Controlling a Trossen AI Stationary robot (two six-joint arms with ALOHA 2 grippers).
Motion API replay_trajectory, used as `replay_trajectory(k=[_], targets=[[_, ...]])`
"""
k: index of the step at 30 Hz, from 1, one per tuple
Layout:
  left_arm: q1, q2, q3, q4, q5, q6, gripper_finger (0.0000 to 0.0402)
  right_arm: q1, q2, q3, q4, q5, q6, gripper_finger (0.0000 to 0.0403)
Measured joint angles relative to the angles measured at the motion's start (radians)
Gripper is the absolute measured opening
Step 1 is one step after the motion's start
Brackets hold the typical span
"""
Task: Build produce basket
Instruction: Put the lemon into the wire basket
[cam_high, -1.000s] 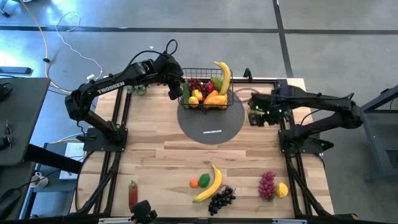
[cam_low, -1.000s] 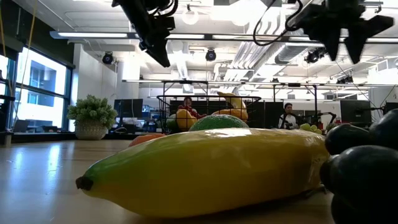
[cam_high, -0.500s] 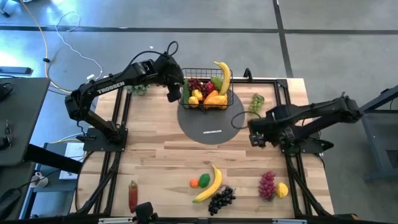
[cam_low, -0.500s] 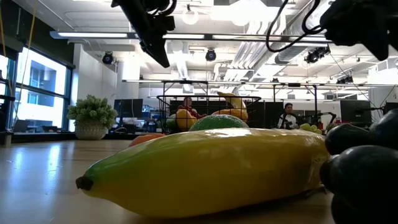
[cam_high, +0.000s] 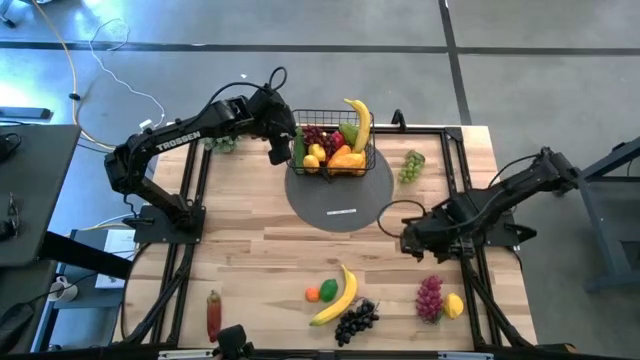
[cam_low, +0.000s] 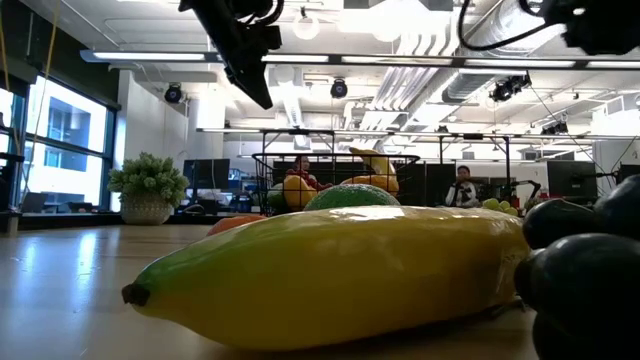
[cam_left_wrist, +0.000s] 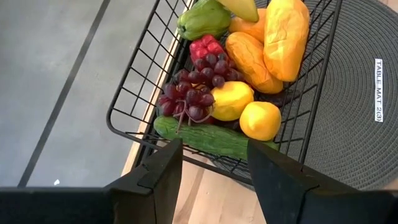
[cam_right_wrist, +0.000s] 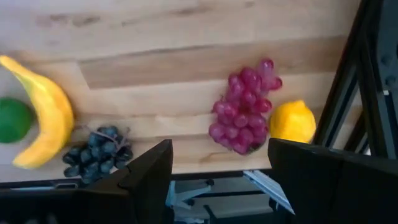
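The black wire basket (cam_high: 332, 146) stands on the grey round mat (cam_high: 340, 195) at the far middle. It holds a banana, purple grapes, lemons, a cucumber (cam_left_wrist: 208, 138) and orange pieces. My left gripper (cam_high: 279, 150) (cam_left_wrist: 214, 177) hovers open just left of the basket's left wall, touching nothing. My right gripper (cam_high: 412, 240) (cam_right_wrist: 217, 186) is open above the table's right half. It looks down on red-purple grapes (cam_right_wrist: 242, 112) and a lemon (cam_right_wrist: 292, 121), which lie on the wood. Green grapes (cam_high: 410, 167) lie right of the mat.
Along the near edge lie a banana (cam_high: 338, 296), an orange (cam_high: 313, 294), a green fruit (cam_high: 328, 290), black grapes (cam_high: 355, 320) and a red piece (cam_high: 213, 312). A pale green leafy bunch (cam_low: 148, 180) sits at the far left. Bare wood lies between the mat and these.
My right gripper has travelled from beside the green grapes at the far right toward the near edge, and now hangs over the middle right of the table. The green grapes stay on the wood. The left arm and the basket have kept still.
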Motion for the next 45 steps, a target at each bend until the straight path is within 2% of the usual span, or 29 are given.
replay_trajectory(k=[8,21,26,34,45], targets=[[0.0,0.0,0.0,0.0,-0.001,0.0,0.0168,0.144,0.022,0.0,0.006,0.0,0.191,0.0246],[0.0,0.001,0.0,0.001,-0.011,0.0,0.0168,0.279,0.139,0.0,0.052,-0.007,0.268,0.0246],[0.0,0.001,0.0,0.001,-0.015,0.0,0.0168,0.313,0.198,0.0,0.079,-0.016,0.26,0.0246],[0.0,0.001,0.0,0.0,-0.014,-0.036,0.0168,0.378,0.278,0.0,0.087,-0.112,0.187,0.0246],[0.0,0.001,0.0,0.0,-0.014,-0.038,0.0168,0.441,0.36,0.0,0.114,-0.13,0.205,0.0246]])
